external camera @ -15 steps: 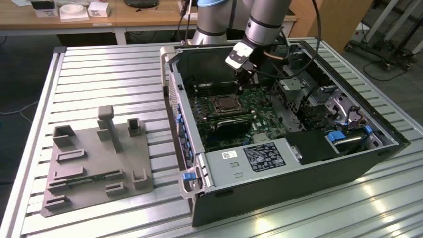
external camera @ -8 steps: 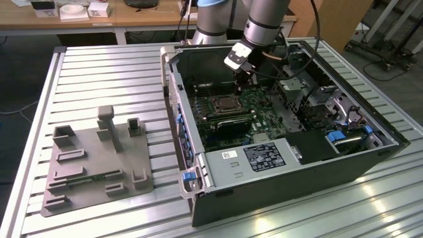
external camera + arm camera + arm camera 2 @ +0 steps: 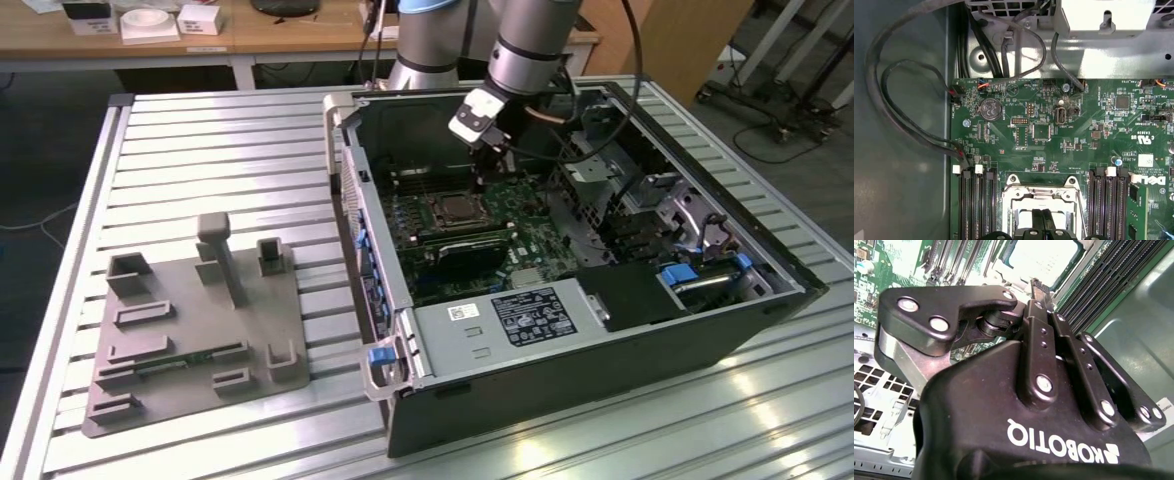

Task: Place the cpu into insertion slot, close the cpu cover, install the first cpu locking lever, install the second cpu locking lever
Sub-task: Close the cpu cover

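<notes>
The pincer hangs inside the open computer case, just above the insertion slot. Its fingertips are pressed together and hold nothing. The cpu lies in the slot, framed by the cpu cover.
</notes>
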Robot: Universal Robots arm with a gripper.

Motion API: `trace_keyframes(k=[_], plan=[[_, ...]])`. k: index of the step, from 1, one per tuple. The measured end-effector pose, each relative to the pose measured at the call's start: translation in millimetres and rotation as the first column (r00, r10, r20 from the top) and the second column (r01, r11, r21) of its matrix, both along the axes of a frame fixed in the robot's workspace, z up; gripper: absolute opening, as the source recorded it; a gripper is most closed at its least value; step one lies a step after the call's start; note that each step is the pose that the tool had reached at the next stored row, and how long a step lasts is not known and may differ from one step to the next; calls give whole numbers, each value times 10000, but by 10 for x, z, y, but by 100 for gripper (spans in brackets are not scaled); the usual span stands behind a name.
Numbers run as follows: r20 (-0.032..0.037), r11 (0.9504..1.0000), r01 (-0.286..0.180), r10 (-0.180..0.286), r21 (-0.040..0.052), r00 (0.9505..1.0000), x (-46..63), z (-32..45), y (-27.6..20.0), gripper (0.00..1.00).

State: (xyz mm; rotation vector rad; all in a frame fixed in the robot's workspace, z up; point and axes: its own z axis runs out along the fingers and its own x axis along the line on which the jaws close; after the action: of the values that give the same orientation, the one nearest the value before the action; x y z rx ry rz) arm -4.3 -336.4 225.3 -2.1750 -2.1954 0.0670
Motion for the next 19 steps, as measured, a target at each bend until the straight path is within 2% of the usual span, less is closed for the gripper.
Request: trace_keyframes(k=[10,14,19], plan=[[6,10000,-34,34,-2,10000,-62,-50,-1,11],[39,10000,-69,69,-5,10000,-112,-68,0,11],[128,9999,-101,101,-13,9999,-178,-101,0,11]])
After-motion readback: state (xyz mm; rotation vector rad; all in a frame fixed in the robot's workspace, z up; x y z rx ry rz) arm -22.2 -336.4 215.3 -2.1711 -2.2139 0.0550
